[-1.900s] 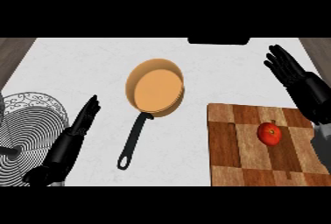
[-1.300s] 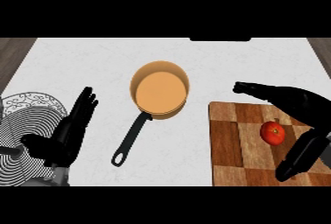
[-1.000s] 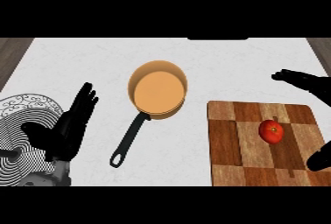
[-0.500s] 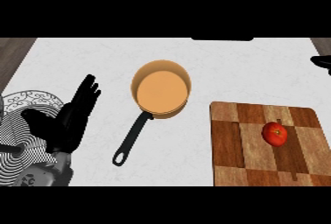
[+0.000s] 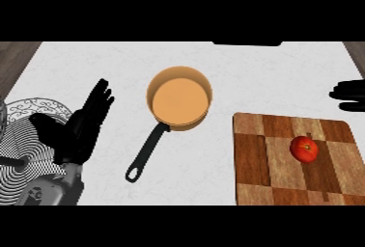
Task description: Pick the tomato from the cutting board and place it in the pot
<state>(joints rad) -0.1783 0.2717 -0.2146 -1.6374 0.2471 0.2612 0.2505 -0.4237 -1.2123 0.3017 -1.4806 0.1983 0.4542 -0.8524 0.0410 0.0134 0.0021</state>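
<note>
Round red tomato [image 5: 305,148] on checkered wooden cutting board [image 5: 271,169]; left hand [image 5: 78,128] open-fingered, right hand [image 5: 351,95] unclear.

Wood-grain checkered cutting board [image 5: 274,159], glossy smooth tomato [image 5: 306,148], pot [image 5: 179,99] looks like matt orange enamel with a black plastic-ish handle, all on a speckled white stone-like counter [image 5: 114,62].

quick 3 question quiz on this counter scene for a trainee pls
1. True or false: the tomato is in the pot.
2. The pot's handle points toward which edge of the view: A upper, B lower, C right?
3. Fill in: the tomato lies on the ____.

Key:
1. False, it lies apart from the pot.
2. B.
3. Cutting board.

The left hand rests open at the view's left; the right hand shows at the right edge.
</note>
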